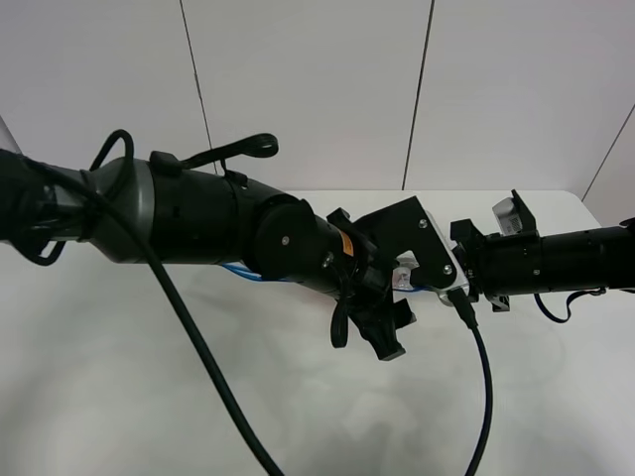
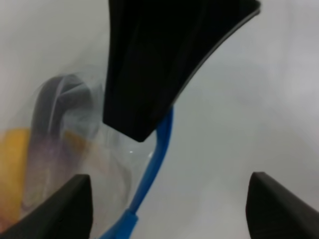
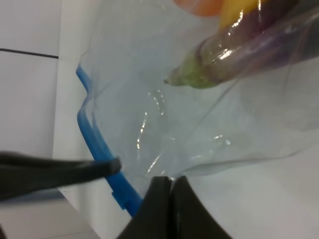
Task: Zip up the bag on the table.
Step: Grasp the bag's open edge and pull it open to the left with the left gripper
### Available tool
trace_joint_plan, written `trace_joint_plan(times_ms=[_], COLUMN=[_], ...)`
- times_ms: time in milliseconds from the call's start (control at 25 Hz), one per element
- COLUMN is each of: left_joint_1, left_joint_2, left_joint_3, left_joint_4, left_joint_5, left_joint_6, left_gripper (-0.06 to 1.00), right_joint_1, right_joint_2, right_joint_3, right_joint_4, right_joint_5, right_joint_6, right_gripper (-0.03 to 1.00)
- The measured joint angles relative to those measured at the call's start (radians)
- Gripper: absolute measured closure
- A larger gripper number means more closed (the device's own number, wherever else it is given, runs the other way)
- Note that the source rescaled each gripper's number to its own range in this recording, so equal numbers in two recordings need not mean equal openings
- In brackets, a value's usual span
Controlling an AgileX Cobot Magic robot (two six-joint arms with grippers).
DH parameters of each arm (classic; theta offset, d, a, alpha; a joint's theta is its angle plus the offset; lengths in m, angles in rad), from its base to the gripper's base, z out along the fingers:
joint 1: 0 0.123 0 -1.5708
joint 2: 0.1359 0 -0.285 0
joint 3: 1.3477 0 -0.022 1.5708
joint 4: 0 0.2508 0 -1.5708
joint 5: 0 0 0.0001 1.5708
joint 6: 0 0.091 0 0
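The clear bag (image 3: pixel 199 124) lies on the white table (image 1: pixel 129 397). A purple eggplant (image 3: pixel 249 50), an orange (image 3: pixel 199 5) and a yellow pear (image 3: pixel 239 9) show through it. Its blue zip strip (image 3: pixel 92 139) runs along one edge and also shows in the left wrist view (image 2: pixel 157 159). In the high view the left arm hides most of the bag; only a bit of it (image 1: pixel 405 279) shows. My right gripper (image 3: pixel 167 191) is shut on the bag's edge near the strip's end. My left gripper (image 2: pixel 169 199) is open, straddling the strip just above it.
The left arm (image 1: pixel 198 223) reaches across the middle of the table, over the bag. The right arm (image 1: pixel 556 260) comes in from the right. A black cable (image 1: pixel 483 397) hangs down toward the front edge. The right gripper's finger (image 2: pixel 149 64) is close in front of the left wrist camera.
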Motion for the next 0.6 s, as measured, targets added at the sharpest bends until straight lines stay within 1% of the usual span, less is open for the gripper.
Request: trace_joint_plan(times_ms=[320, 600], left_joint_1=[0.0, 0.0], left_joint_2=[0.038, 0.038], left_joint_3=[-0.003, -0.003], left_joint_4=[0.075, 0.078], left_joint_5=[-0.043, -0.067], left_joint_6=[0.024, 0.039], left_gripper=[-0.04, 0.03], right_joint_1=[0.0, 0.0], right_joint_2=[0.0, 0.0], right_joint_3=[0.0, 0.0], right_joint_4=[0.0, -0.001], right_joint_5=[0.007, 0.01], right_joint_6=[0.0, 0.0], right_gripper=[0.97, 0.97])
